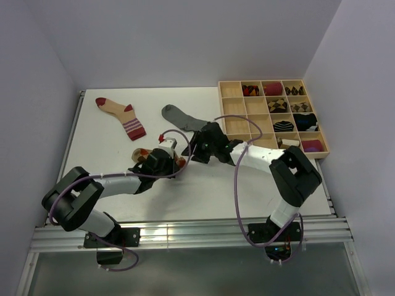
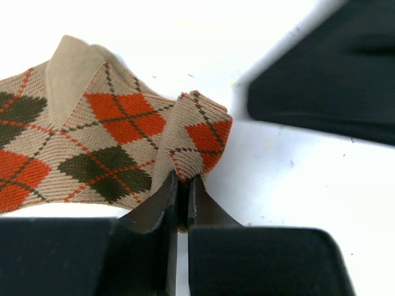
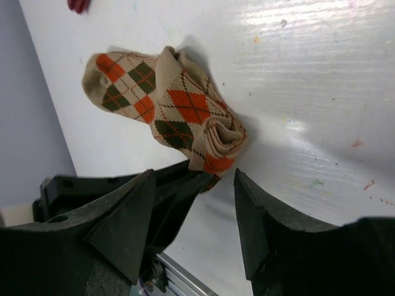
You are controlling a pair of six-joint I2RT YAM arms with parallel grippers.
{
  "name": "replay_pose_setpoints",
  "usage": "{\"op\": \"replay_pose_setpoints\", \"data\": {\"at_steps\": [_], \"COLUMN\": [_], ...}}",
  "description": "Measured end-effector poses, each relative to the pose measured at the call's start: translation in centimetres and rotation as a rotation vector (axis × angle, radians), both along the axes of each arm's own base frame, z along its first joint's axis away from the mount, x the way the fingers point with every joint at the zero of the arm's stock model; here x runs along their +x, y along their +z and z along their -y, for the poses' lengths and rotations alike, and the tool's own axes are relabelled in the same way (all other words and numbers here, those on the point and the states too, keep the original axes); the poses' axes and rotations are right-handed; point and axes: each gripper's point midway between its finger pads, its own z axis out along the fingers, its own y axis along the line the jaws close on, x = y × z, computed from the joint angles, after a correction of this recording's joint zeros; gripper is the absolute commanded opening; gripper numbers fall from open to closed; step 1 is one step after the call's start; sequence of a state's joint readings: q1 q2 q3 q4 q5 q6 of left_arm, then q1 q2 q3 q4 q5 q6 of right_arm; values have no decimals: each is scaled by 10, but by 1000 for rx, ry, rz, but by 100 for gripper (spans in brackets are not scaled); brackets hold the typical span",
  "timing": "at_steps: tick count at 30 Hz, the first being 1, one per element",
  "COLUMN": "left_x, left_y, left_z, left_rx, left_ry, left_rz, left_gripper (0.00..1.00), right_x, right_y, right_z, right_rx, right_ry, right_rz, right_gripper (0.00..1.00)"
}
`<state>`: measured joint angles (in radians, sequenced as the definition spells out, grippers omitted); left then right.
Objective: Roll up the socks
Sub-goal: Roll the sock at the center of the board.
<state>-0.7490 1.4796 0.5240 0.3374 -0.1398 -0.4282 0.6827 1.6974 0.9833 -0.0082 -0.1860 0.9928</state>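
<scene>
This was a robotics lab cell. A bare white table sat boxed in by plain pale walls on the left, right and far sides. The left arm and right arm, trailing looped purple cables, were bolted to an aluminium rail at the near edge. A divided wooden tray at the far right held sorted sock bundles, and loose socks lay on the tabletop.

Top view overhead, far; both wrist views close, sharing argyle sock.

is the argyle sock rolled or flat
Partly rolled: one end of the argyle sock is coiled, the toe end lies unrolled.
</scene>
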Motion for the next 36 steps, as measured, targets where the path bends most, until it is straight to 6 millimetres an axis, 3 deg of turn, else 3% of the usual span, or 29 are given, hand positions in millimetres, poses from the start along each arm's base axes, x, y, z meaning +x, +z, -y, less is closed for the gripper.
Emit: {"op": "replay_pose_setpoints", "data": {"at_steps": [5, 10, 20, 27, 36], "left_x": [6, 11, 13, 13, 17], "left_y": [0, -1, -4, -4, -5], "left_z": [-9, -5, -16, -16, -11], "left_rx": [-118, -241, -502, -558, -568], "left_ry": [18, 15, 62, 80, 89], "left_rz": [-108, -216, -398, -449, -496], "left_gripper": [1, 1, 1, 1, 1], "right_x": [5, 7, 5, -1, 2], "right_y": [5, 4, -23, -45, -49], "right_z": [7, 5, -5, -8, -20], "right_rx": [17, 34, 22, 5, 42], "right_ry": [-53, -61, -47, -31, -13], "right_rz": [33, 38, 4, -41, -30], "right_gripper": [71, 71, 68, 67, 61]}}
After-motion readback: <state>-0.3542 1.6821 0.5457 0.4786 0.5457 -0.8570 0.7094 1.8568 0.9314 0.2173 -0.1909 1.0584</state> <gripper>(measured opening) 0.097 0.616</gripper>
